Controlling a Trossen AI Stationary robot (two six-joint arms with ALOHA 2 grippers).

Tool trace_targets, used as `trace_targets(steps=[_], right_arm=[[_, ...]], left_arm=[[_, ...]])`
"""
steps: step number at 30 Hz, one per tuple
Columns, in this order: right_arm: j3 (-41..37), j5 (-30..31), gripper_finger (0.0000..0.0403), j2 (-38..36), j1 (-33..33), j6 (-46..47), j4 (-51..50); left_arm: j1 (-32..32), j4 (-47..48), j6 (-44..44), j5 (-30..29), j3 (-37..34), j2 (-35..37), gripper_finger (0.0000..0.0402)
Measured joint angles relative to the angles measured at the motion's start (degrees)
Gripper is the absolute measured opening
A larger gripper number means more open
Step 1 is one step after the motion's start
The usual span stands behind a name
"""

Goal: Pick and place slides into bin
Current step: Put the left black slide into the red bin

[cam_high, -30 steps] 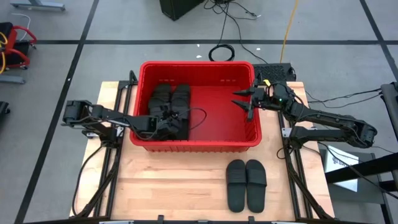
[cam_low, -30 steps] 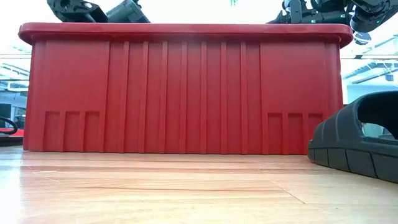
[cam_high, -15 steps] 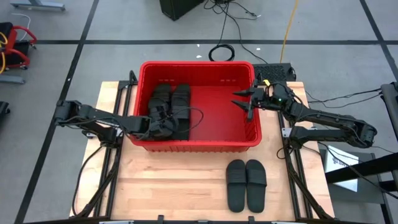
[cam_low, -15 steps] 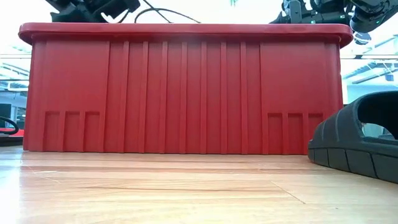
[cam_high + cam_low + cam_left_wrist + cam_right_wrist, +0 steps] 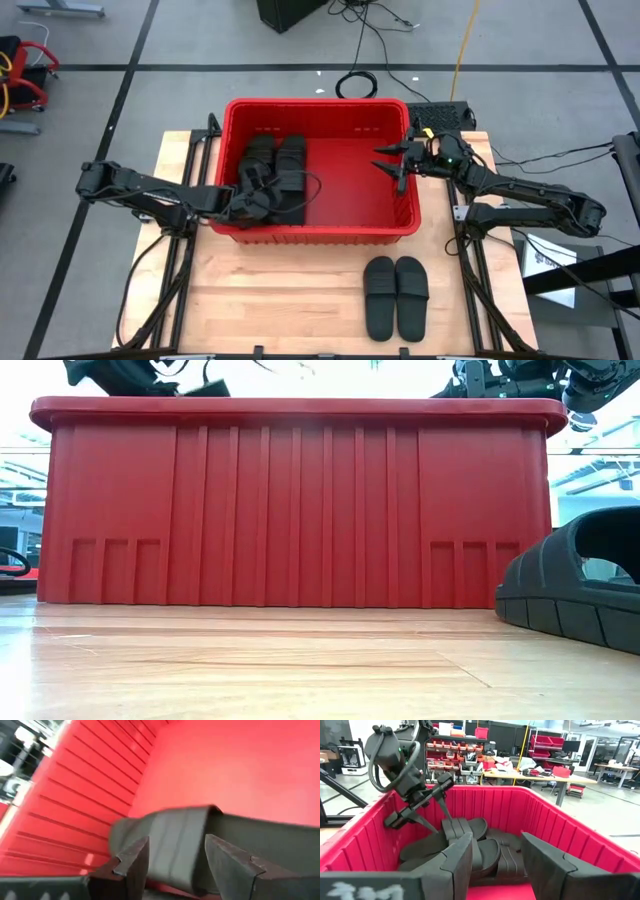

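1. We see the bin (image 5: 318,108), a large red rectangular tub with ribbed walls and a rolled rim, sitting on the far half of the wooden bench (image 5: 300,300).
2. Four of the slides (image 5: 272,178) lie in the bin's left half; they are matte black and rubbery-looking, with wide straps, and they overlap in a loose pile rather than lying flat side by side.
3. The other two slides (image 5: 396,296) rest on the bench in front of the bin's right corner, soles down, parallel and touching along their inner edges.
4. In the low view one of these shows a thick ribbed sole edge and an arched strap.
5. The left pincer (image 5: 258,197) is inside the bin at the near end of the pile; in its wrist view its two fingers (image 5: 131,862) stand parted with a black slide just beyond them, gripping nothing.
6. The right pincer (image 5: 390,160) hangs over the bin's right wall, pointing toward the pile, its fingers (image 5: 452,865) spread apart and empty.
7. A coiled black cable (image 5: 356,84) lies on the floor behind the bin.
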State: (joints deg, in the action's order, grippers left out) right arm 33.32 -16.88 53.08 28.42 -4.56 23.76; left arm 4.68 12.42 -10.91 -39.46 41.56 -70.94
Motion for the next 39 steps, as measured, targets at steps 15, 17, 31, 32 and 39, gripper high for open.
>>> trace_targets(steps=[15, 17, 31, 32, 39], right_arm=[[0.0, -0.1, 0.0155, 0.0, -0.2, 2.6, 1.9], [0.0, -1.3, 0.0155, 0.0, -0.6, 2.6, 2.5], [0.0, -7.4, 0.0155, -1.0, -7.6, 5.9, 9.5], [0.0, -7.4, 0.0155, -1.4, -8.2, 5.9, 9.5], [0.0, -7.4, 0.0155, -4.1, -13.7, 6.9, 9.5]], left_arm=[[0.0, -8.3, -8.9, -7.1, 0.1, 8.3, 0.02], [0.4, -10.4, -10.1, -7.1, 0.1, 9.1, 0.02], [7.4, -13.2, -15.5, -7.3, 6.8, 9.4, 0.02], [8.3, -13.1, -15.8, -7.3, 7.6, 9.1, 0.02], [16.2, -12.6, -18.5, -14.6, 10.0, 7.5, 0.02]])
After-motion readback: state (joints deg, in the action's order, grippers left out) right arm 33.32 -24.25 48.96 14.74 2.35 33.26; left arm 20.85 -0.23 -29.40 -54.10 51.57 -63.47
